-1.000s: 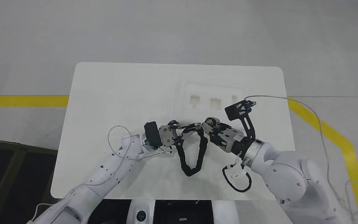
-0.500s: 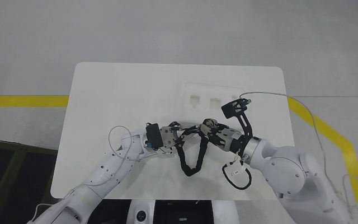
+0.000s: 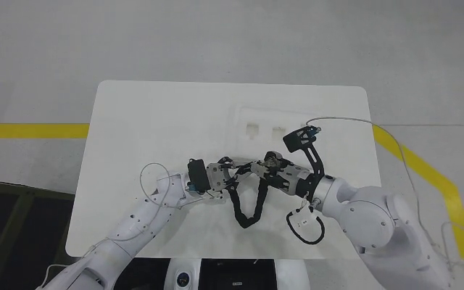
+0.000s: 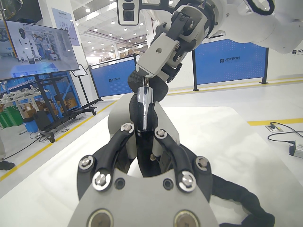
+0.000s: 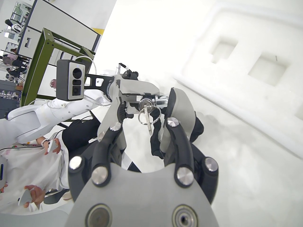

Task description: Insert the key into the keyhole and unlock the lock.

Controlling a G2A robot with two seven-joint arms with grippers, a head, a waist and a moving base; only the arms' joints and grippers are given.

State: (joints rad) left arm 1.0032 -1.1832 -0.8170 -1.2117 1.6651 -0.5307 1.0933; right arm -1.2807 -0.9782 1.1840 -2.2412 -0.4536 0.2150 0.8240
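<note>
- Over the middle of the table (image 3: 145, 116), we have the lock (image 4: 144, 109) held up off the surface. The left gripper (image 4: 143, 119) has its jaws clamped on the chrome body, with the keyhole (image 5: 144, 102) end facing the right gripper (image 4: 153, 74).
- The black-sleeved chain (image 3: 250, 206) trails from the lock in a loop toward the robot's side of the table.
- From the right wrist view, the key (image 5: 145, 108) looks to be sitting in the keyhole. Its ring (image 5: 143, 118) and a spare key (image 5: 149, 128) dangle beside it.
- The right jaws stand apart, one finger on each side of the key, and neither pad visibly touches it.
- We read the step as insertion done, turn not yet made. We cannot tell how deep the key is seated.
- The next move calls for closing the right jaws squarely on the key's head. Then comes a wrist roll about the lock's axis while the left grip takes the torque.
- Risks as we judge them: the ring or spare key gets pinched between pad and key head, or an off-axis grip binds the key instead of turning it.
- A white foam tray (image 3: 283, 123) lies on the far side of the table, just beyond the grippers.
</note>
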